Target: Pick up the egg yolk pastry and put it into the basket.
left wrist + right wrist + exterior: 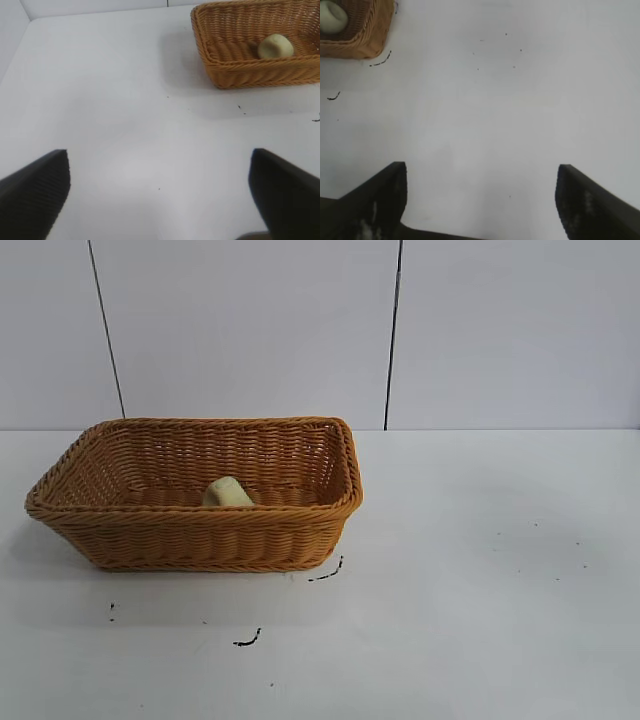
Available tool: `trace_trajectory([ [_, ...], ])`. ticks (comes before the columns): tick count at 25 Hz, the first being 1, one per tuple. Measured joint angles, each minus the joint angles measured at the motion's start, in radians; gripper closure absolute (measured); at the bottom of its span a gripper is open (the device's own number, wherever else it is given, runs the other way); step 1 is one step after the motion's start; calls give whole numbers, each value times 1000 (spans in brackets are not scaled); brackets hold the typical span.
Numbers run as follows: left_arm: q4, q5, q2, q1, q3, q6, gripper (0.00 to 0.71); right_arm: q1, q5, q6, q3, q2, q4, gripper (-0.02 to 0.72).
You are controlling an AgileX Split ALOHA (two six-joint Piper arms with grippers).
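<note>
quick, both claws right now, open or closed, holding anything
Left claw: open, empty, over bare table.
Right claw: open, empty, over bare table; the egg yolk pastry lies in the basket.

So the white table (480, 570) is taking up basically the whole lower half of the exterior view, and it's showing some wear. A short curved black mark (327, 572) is sitting on the tabletop, another squiggle (247, 640) is lying closer to the table's front edge, and a tiny dark dot (111, 610) is hanging out toward the table's left side. A scatter of faint specks (540, 540) is dotting the table's right half. Behind the table a pale wall (250, 330) is standing, with two thin dark vertical lines (393, 335) running down it to the table's back edge.
</note>
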Motion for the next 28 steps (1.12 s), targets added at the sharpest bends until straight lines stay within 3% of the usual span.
trace_trajectory([
  [6, 0, 0, 0, 0, 0, 0, 14, -1, -1, -1, 0, -2, 6, 120],
  [12, 0, 0, 0, 0, 0, 0, 14, -87, -6, -1, 0, -64, 11, 120],
  [19, 0, 0, 0, 0, 0, 0, 14, -90, -6, -1, 0, -247, 17, 120],
  [28, 0, 0, 0, 0, 0, 0, 14, -90, -5, -1, 0, -255, 19, 120],
])
